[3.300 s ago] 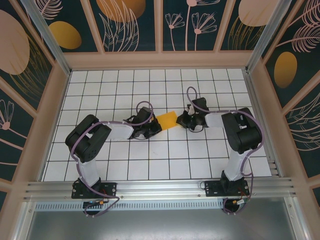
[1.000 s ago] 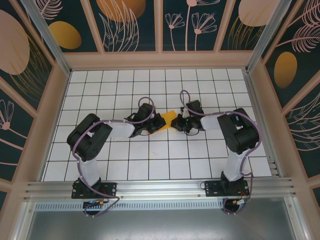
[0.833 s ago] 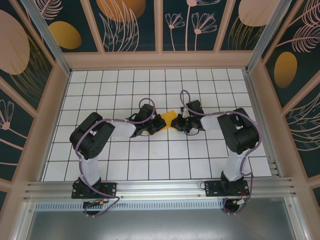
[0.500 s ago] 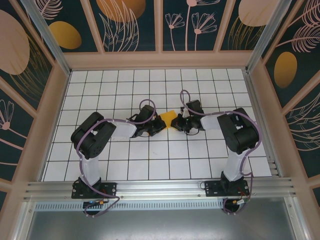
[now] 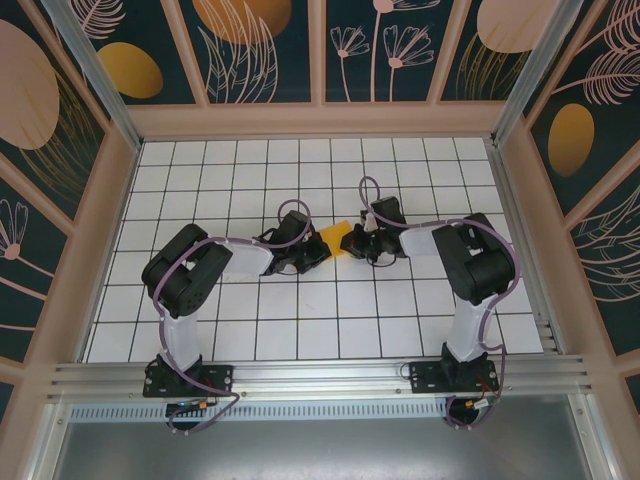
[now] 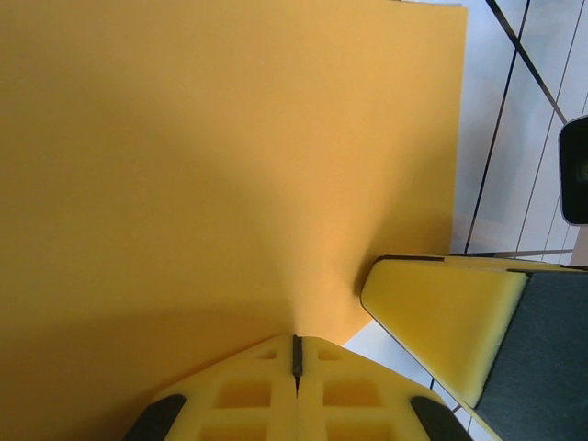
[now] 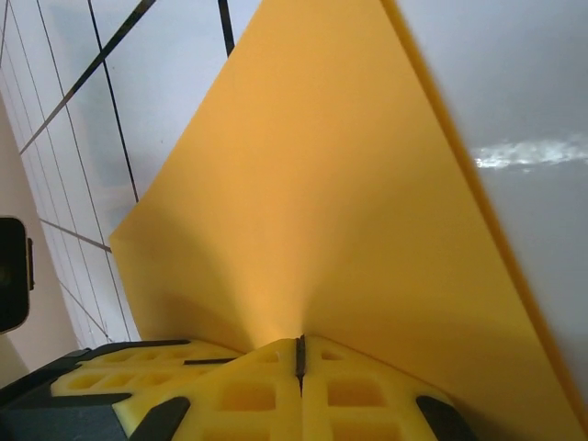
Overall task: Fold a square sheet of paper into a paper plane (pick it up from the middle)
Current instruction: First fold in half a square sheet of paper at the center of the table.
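Observation:
The square sheet of paper point(image 5: 336, 237), orange-yellow and folded into a small piece, hangs between my two grippers over the middle of the tiled table. My left gripper point(image 5: 318, 250) is shut on its left edge and my right gripper point(image 5: 353, 244) on its right edge. In the left wrist view the paper point(image 6: 230, 165) rises from the shut left gripper point(image 6: 296, 354), and a finger of the right gripper point(image 6: 441, 322) sits close beside it. In the right wrist view the paper point(image 7: 322, 202) bows up from the shut right gripper point(image 7: 299, 354). Its folded shape is mostly hidden by the grippers.
The white tiled table point(image 5: 300, 310) is fenced by wooden-framed patterned walls point(image 5: 260, 50) on three sides. An aluminium rail point(image 5: 320, 378) with both arm bases runs along the near edge. The two arms' elbows point(image 5: 180, 280) stand out to either side.
Since the earliest frame the two grippers have drawn closer together, so less paper shows between them. Over the last second they crept slightly nearer; both stayed shut on the paper.

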